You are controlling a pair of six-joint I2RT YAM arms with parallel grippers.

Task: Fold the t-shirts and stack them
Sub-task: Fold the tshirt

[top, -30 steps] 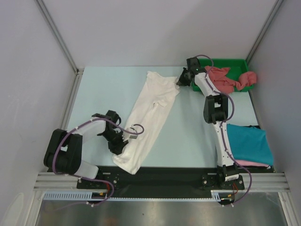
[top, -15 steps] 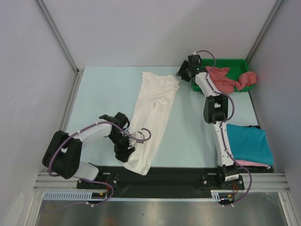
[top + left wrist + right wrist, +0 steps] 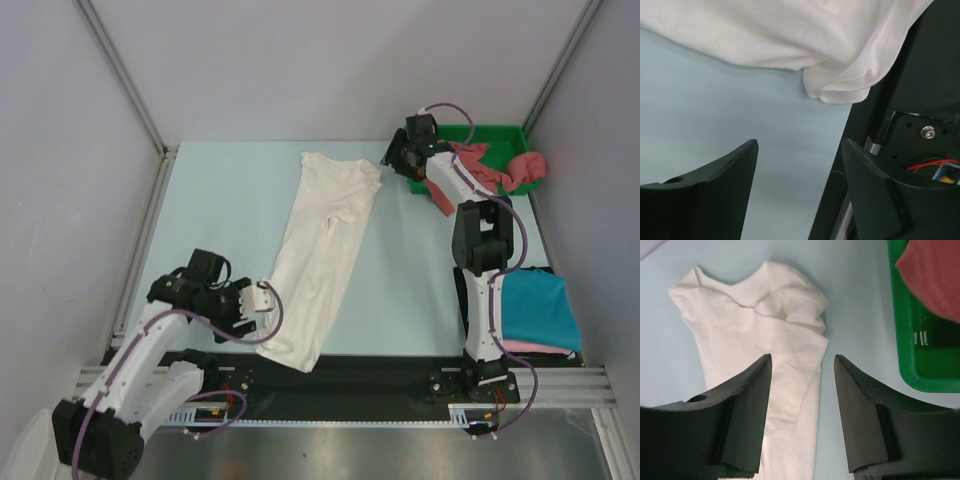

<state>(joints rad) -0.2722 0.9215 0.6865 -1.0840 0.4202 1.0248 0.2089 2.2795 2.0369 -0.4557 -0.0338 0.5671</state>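
A white t-shirt (image 3: 320, 250) lies as a long narrow strip, running from the far middle of the table to its near edge. My left gripper (image 3: 264, 300) stands open just left of the shirt's near end, touching nothing. In the left wrist view the shirt's hem (image 3: 790, 35) lies beyond the empty gripper (image 3: 800, 145). My right gripper (image 3: 393, 160) hovers open by the shirt's collar end. The right wrist view looks down on the white t-shirt (image 3: 755, 325), with the empty gripper (image 3: 802, 360) above it. Dusty red t-shirts (image 3: 490, 165) fill the tray. A teal t-shirt (image 3: 540, 305) lies folded on a pink one (image 3: 530, 347).
The green tray (image 3: 500, 132) sits at the far right corner, and its rim (image 3: 910, 375) is right of my right fingers. The black front rail (image 3: 350, 375) runs along the near table edge, under the shirt's hem. Grey walls enclose the table.
Both grippers have opened and let go of the white t-shirt. The left arm drew back to the left. The right gripper rose slightly toward the tray. The shirt's near end shifted right.
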